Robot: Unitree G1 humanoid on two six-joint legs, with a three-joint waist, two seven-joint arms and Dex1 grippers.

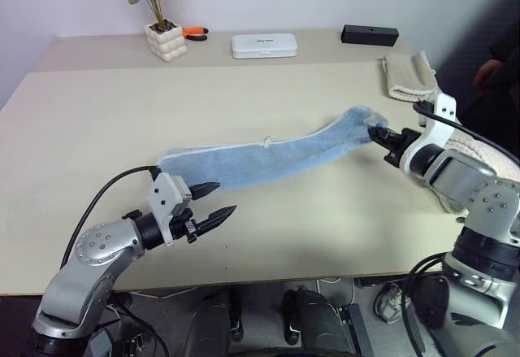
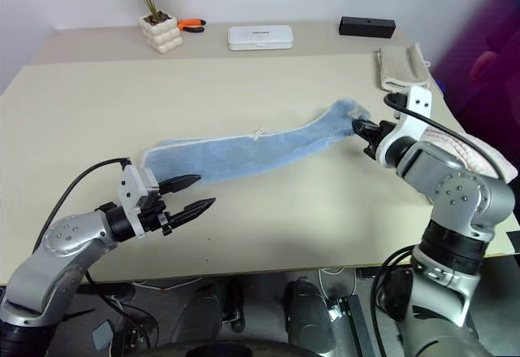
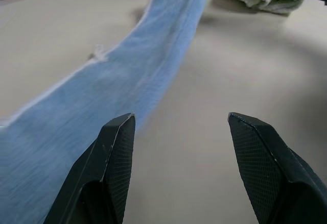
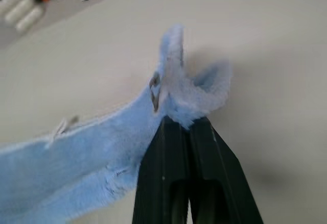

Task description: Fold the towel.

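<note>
Nearest the robot: left gripper hovers just above the table, fingers spread and empty, tips pointing toward the near end of the towel but just short of it. In the left wrist view the two black fingers stand apart with bare tabletop between them; the blue cloth runs away just beside one of them.

Mid-table: the towel lies as a long narrow strip, folded along its length, running from the left gripper's side across to the right. Pale stitched edge shows along the far side, with a small loose thread about midway.

Right side: right gripper is clenched on the towel's far end. Right wrist view shows the fingers pressed together with a tuft of blue terry pinched between them. That end looks raised off the table; the rest sags down to the surface.

Far edge: beige folded towel, white case, black box, potted plant, orange-handled pliers.

Step, as judged: one end gripped, lengthwise fold already made. Next move likely needs the right gripper to carry its end left over the strip, to fold it again.
</note>
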